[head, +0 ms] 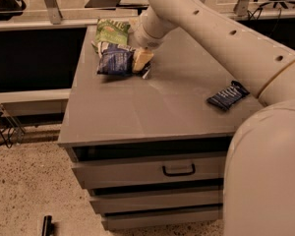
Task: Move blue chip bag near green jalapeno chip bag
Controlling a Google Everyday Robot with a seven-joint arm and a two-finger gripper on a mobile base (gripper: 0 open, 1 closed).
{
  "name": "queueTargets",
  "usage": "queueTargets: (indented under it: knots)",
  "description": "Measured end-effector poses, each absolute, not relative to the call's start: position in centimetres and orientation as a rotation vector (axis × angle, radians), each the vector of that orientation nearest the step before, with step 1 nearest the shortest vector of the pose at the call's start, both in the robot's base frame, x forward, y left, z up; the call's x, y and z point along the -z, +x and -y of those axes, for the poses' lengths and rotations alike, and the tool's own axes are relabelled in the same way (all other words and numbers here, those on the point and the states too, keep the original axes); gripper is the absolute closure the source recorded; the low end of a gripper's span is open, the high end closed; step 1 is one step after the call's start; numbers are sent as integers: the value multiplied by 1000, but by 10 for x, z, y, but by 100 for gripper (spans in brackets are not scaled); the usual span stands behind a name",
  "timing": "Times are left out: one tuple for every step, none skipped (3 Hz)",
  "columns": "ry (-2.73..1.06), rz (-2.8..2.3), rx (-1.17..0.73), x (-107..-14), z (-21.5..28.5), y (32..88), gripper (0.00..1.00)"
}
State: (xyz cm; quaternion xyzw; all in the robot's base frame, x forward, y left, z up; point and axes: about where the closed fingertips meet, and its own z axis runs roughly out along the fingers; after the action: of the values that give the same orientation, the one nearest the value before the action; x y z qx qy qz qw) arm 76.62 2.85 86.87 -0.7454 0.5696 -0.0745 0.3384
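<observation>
The blue chip bag [114, 60] lies crinkled at the far left of the grey cabinet top [152, 107]. The green jalapeno chip bag [112, 32] lies just behind it, touching or nearly touching. My gripper [141, 63] is at the blue bag's right edge, low over the top, with my white arm reaching in from the right. The pale fingers [141, 59] sit against the bag's right side.
A small flat dark-blue snack-bar packet [228, 95] lies at the right of the cabinet top, beside my arm. The cabinet has drawers with a dark handle [178, 170] at the front. A counter edge and metal posts run behind. A speckled floor lies below left.
</observation>
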Motion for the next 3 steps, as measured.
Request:
queueTargets:
  knots:
    - [-1942,-1484,194,-869,-29,766,0]
    - [-1942,-1483,194,-869,-29,766,15]
    - [-1942,-1483,195,-870,-29,766,18]
